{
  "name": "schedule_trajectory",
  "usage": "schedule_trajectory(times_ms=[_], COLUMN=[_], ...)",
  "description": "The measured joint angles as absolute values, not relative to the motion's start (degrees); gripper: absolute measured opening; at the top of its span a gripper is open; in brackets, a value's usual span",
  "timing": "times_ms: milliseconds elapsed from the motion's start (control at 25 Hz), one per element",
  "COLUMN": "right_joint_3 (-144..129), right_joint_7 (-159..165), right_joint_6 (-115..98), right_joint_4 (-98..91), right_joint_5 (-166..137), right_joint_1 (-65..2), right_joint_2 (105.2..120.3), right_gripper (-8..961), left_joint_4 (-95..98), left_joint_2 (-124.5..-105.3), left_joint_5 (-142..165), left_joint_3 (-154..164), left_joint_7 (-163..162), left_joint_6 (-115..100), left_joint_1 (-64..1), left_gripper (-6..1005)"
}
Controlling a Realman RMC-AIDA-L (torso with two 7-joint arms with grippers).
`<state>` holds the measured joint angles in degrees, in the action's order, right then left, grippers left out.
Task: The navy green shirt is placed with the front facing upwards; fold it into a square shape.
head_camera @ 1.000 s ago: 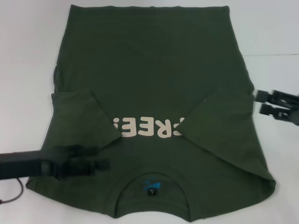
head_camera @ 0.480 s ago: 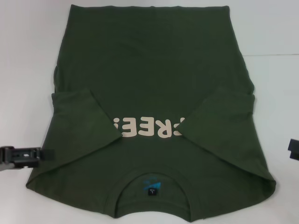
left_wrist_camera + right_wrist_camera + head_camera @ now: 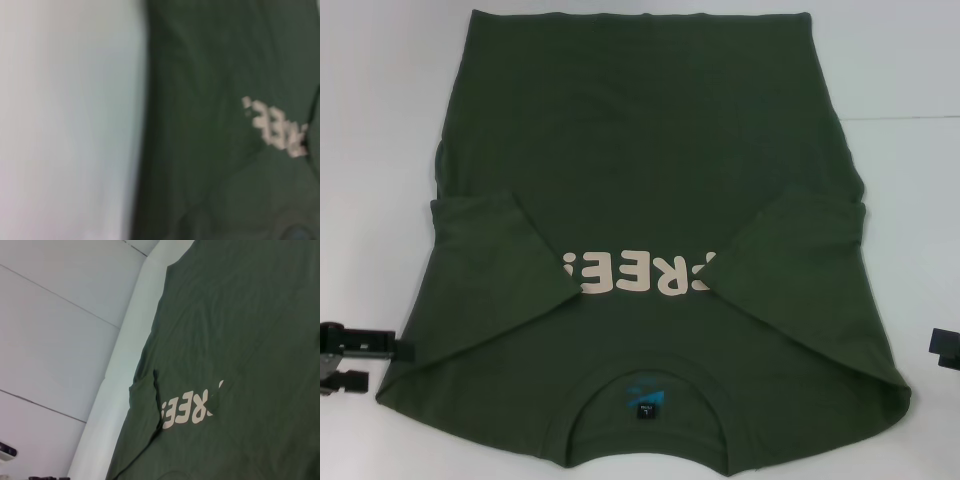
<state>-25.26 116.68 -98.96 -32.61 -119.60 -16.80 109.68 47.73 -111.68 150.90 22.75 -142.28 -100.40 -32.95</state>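
Here the big dark green cotton T-shirt (image 3: 650, 200) lies flat on the white table (image 3: 380, 120), front side up, filling most of the middle. Its bottom hem is at the far end, close to the far edge of the picture. Its round ribbed collar (image 3: 645, 385), with a small blue neck label (image 3: 645, 400) inside, is at the near end. Both short sleeves are folded in over the chest, and they cover the ends of the cream letters (image 3: 635, 275) printed there. The cloth looks mostly smooth, with soft bumps along both side edges.

There is bare white table on both sides of the shirt — more on the left than on the right.

The left black gripper (image 3: 345, 355) sits low at the left edge of the head view, just beside the shirt's near left corner, on its side and pointing at the cloth. It holds nothing, and I cannot tell how wide it is.

Only a small black bit of the right gripper (image 3: 946, 348) shows at the right edge — apart from the shirt. Its claw cannot be made out.
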Motion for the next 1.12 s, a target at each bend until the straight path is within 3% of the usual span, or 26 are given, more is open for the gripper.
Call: schedule_trajectory(times_ms=[1120], right_joint_3=[-25.84], right_joint_7=[114.12], right_joint_6=[-98.77], right_joint_4=[-32.61], right_joint_5=[-119.86], right_joint_1=[-17.69], right_joint_2=[109.51], right_gripper=[883], left_joint_4=[46.53], left_joint_2=[-112.53], left_joint_5=[155.51], left_joint_3=[29.02], left_joint_7=[-145.05], left_joint_6=[-94.45], left_joint_1=[-34.85], left_gripper=[934])
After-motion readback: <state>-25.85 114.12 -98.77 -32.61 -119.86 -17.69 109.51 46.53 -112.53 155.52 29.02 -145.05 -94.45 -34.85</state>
